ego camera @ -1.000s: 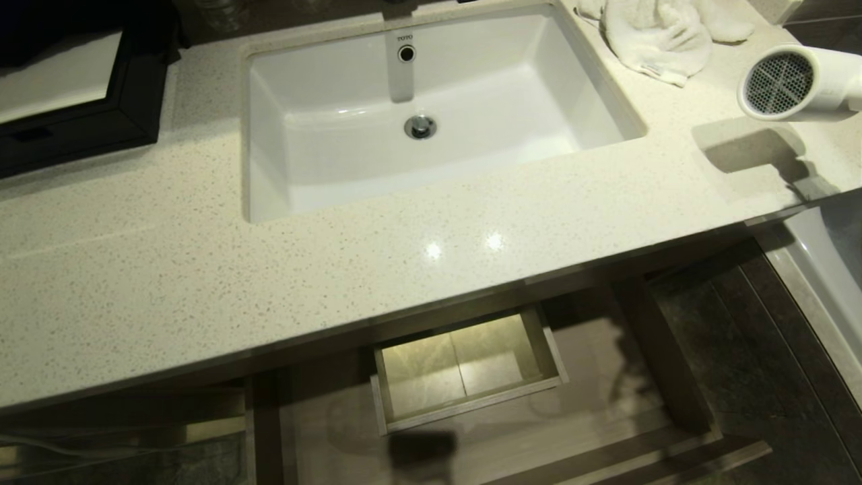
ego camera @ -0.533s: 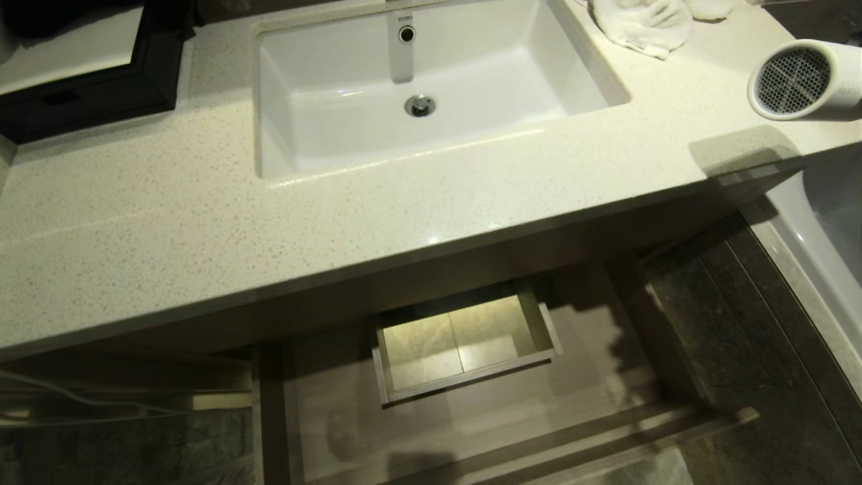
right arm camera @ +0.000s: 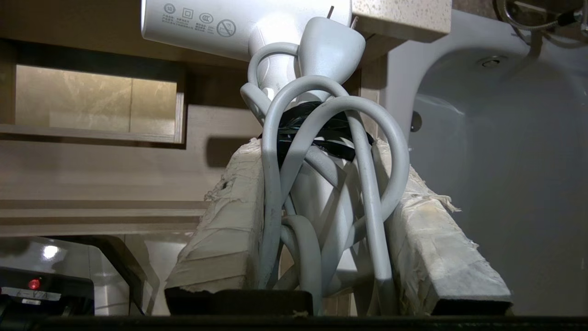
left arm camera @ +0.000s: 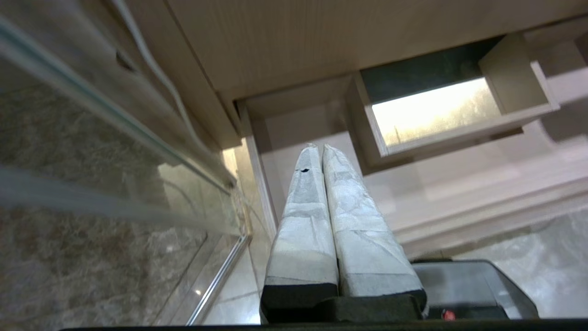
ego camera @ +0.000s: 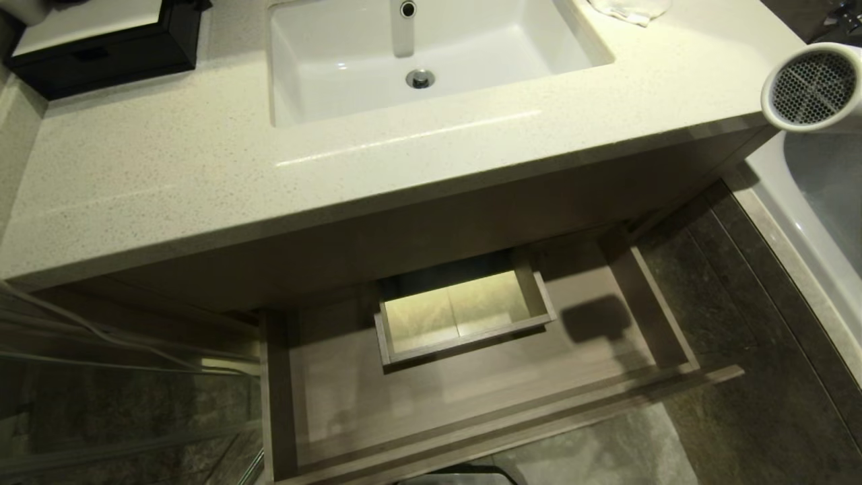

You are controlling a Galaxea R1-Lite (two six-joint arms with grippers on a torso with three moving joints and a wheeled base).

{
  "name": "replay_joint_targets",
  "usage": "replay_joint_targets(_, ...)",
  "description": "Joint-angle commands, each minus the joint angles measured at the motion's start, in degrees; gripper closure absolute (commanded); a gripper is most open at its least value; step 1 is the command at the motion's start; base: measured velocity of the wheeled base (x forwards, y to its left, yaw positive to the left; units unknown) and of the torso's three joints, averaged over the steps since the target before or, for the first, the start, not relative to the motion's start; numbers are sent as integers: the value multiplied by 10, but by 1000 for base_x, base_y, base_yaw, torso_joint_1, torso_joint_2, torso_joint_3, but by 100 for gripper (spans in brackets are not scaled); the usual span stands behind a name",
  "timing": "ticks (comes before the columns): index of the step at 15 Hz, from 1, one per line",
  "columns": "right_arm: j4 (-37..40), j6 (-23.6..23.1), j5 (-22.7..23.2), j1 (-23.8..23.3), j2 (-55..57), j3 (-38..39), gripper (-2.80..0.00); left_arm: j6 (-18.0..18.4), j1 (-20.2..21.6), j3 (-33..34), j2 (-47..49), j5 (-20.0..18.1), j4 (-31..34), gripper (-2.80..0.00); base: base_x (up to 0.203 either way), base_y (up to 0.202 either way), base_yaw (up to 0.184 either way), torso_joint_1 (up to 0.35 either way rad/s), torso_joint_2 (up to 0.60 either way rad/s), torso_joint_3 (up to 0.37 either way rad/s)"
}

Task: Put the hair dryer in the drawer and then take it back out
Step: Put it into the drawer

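While drawer (ego camera: 485, 397) gapes bare, gripper (right arm camera: 317, 151) clutches hair dryer (ego camera: 811, 87).

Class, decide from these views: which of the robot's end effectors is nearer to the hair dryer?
Right. The right end effector is closed around the hair dryer at its handle and bundled cord. The left end effector is shut and empty, low by the open drawer.

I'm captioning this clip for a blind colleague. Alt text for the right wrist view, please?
The right gripper clamps the white hair dryer by its handle and bundled cord. Behind it, the wood-grain drawer stands open.
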Motion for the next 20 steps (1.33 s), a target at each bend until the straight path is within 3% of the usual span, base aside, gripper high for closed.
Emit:
replay_joint_targets(1, -1, -2, 1, 0, -37, 25, 0, -1, 0, 0, 0, 0, 0, 0, 0, 0, 0, -300, 56, -243)
replay_joint_targets(14, -1, -2, 1, 0, -64, 50, 0, -1, 0, 0, 0, 0, 0, 0, 0, 0, 0, -253, -34, -289)
replay_joint_targets(20, -1, -2, 1, 1, -65, 55, 0, -1, 0, 0, 0, 0, 0, 0, 0, 0, 0, -107, -72, -178)
